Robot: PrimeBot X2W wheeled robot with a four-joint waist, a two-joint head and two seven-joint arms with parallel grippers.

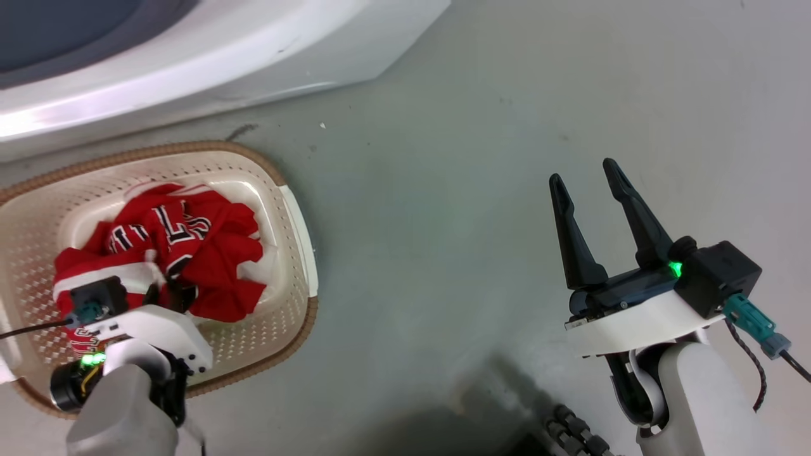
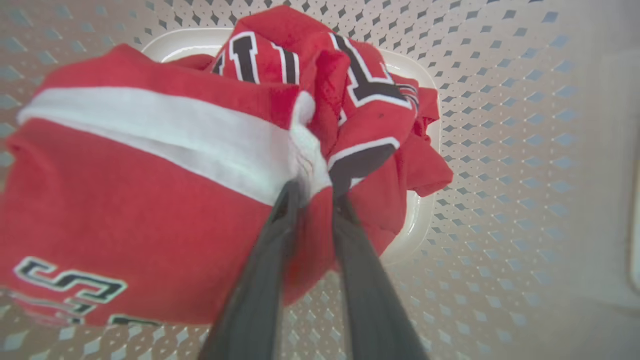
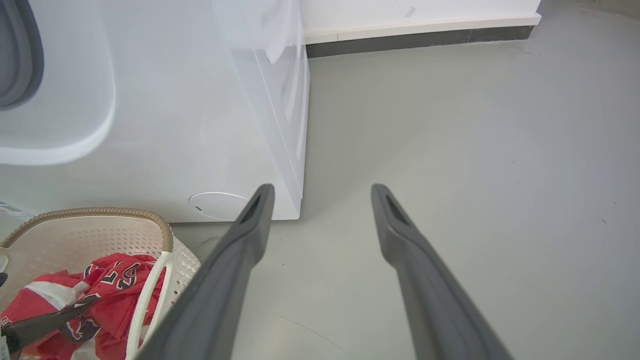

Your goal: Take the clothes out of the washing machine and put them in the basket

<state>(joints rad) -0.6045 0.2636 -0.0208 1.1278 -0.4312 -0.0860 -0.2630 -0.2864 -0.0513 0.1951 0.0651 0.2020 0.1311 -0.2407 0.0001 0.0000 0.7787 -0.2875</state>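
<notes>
**Late stage of the transfer.** The bright red sports jersey bundle with white trim and black-and-white lettering [image 1: 190,247] lies inside the cream-white perforated plastic laundry basket with a brown woven-look rim [image 1: 282,297]. The basket stands on the grey floor [image 1: 443,190] just beside the large white front-loading washing machine [image 1: 253,57]. The left gripper [image 2: 315,192] reaches down into the basket, its two dark fingers part open and letting go of a fold of red-and-white fabric. The right gripper [image 1: 589,174] hangs over bare floor, well apart from the basket, jaws spread and empty. Judged remaining: finish releasing the fold and withdraw the left gripper. Whether the drum holds more garments cannot be told.
</notes>
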